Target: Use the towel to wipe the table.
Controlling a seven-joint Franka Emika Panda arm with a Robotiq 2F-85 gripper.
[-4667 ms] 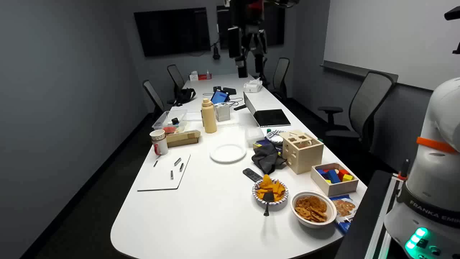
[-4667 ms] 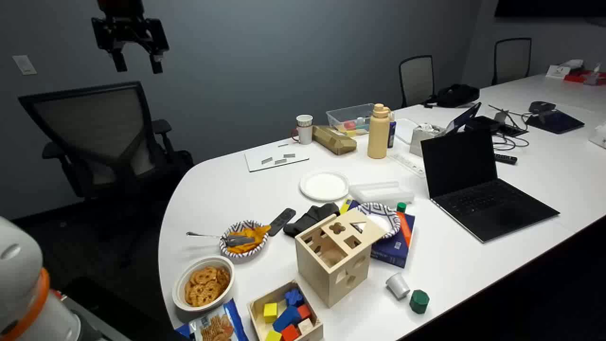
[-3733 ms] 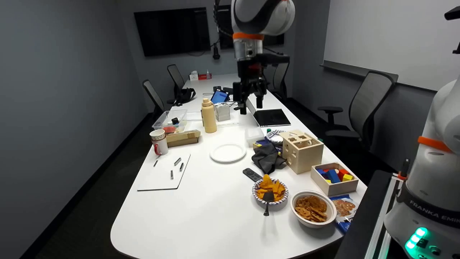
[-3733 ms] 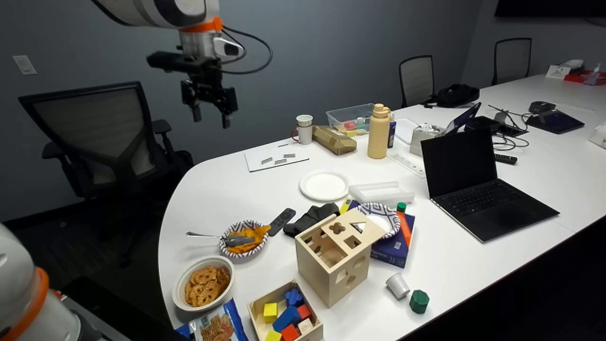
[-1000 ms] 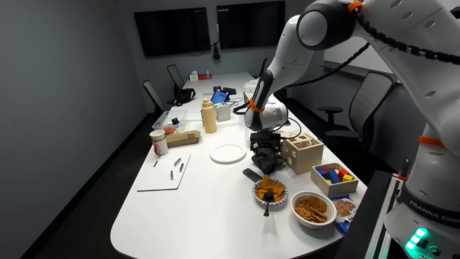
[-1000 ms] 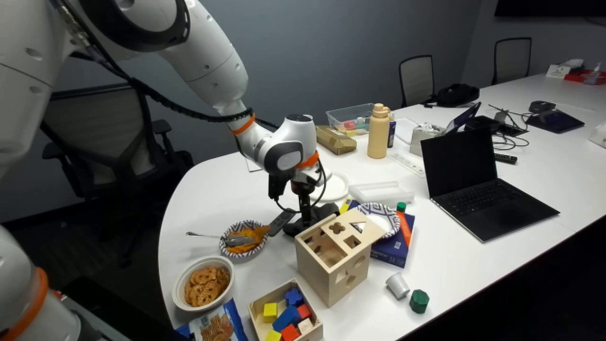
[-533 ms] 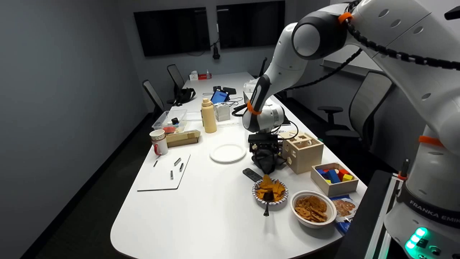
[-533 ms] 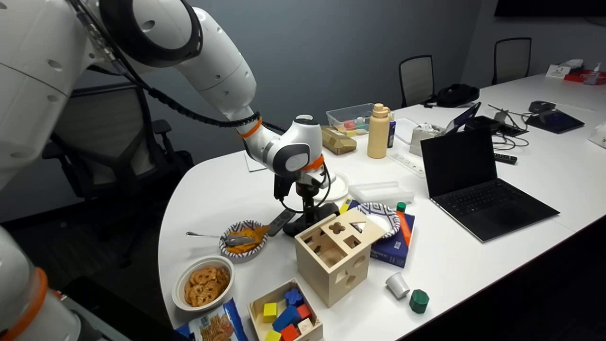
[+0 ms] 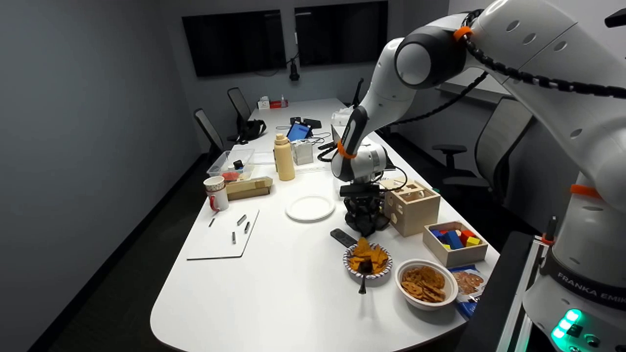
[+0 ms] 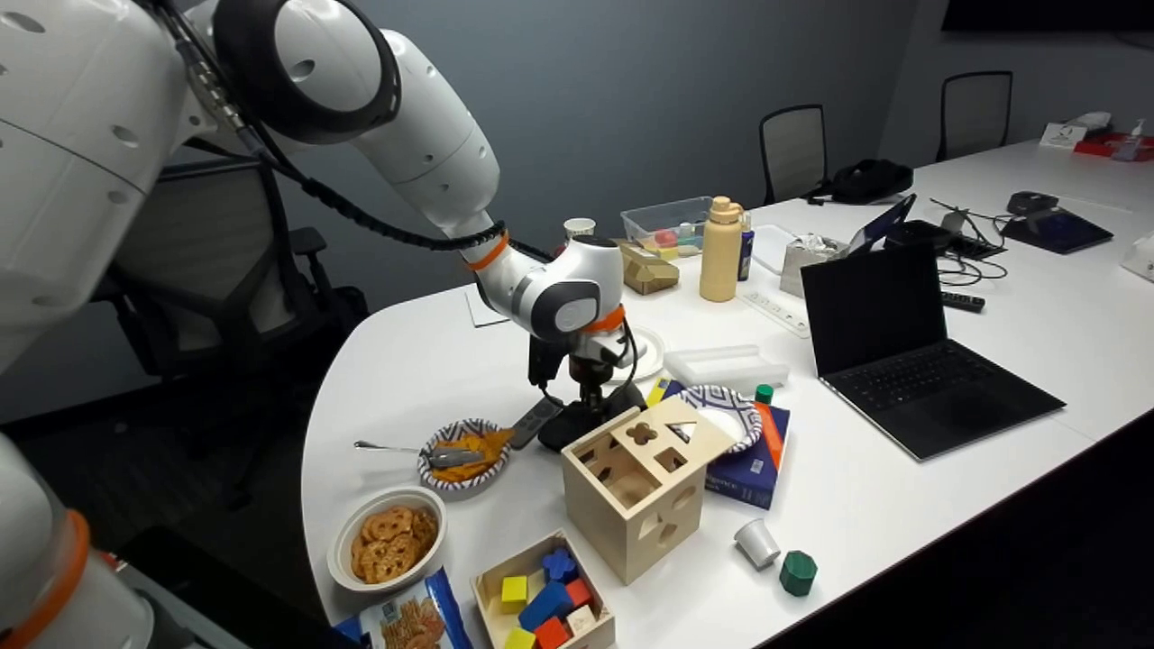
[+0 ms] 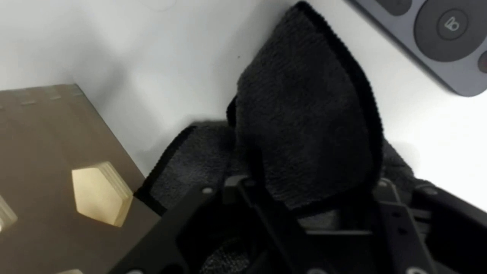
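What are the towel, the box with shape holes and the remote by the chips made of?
The towel looks like fuzzy cloth, maybe microfiber: short fluff covers it. The shape sorter seems matte wood, perhaps plywood: pale, with stripy layers in a hole. The remote looks like smooth gray plastic: no grain shows, but metal is possible.

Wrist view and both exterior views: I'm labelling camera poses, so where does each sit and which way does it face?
In an exterior view: raised, off the rounded end of the table, looking along it toward dark screens; the arm and base show at right.
In an exterior view: raised, by a long side, looking across toward the grey wall; arm and base show at left.
Wrist view: on the arm, looking down at the towel; the gripper shows at the bottom.
All three share the towel, remote and wooden box.
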